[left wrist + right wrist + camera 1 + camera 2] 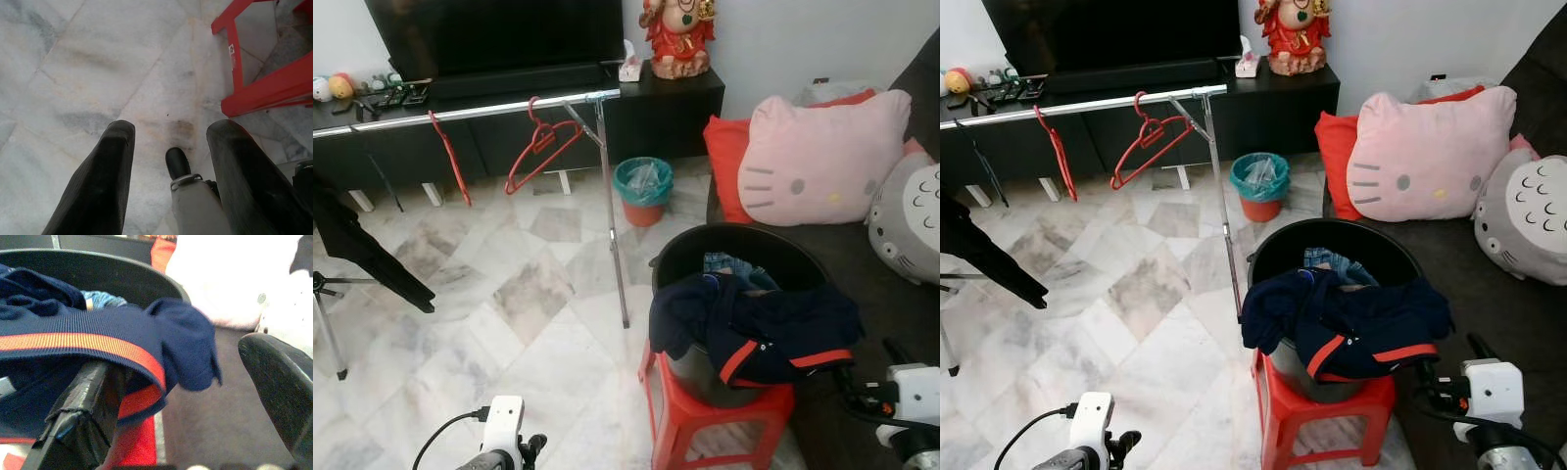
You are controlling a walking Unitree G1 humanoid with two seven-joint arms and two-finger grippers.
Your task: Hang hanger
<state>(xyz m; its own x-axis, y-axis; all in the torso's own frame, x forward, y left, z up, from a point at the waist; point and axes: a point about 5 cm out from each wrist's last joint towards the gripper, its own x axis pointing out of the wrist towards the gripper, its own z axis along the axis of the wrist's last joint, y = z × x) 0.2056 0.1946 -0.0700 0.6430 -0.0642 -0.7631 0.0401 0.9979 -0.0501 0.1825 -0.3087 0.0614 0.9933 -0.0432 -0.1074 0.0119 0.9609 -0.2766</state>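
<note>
A silver clothes rail (pixel 460 113) runs in front of the black TV cabinet. Two red hangers hang on it: one (pixel 541 149) near the rail's right end and one (pixel 450 157) further left, seen edge-on. My left gripper (pixel 171 129) is low over the marble floor beside the red stool (pixel 266 88), open and holding nothing. My right gripper (pixel 176 357) is open at the side of the black bucket (pixel 744 250), one of its fingers (pixel 83 401) under the hem of the navy garment (pixel 759 328) with an orange stripe that drapes over the rim.
The bucket stands on the red stool (pixel 705 416) beside a dark sofa with a pink cat cushion (pixel 818 162). A teal bin (pixel 643 186) sits near the rail's upright leg (pixel 614 235). A black garment (pixel 362 255) hangs at the left by a stand.
</note>
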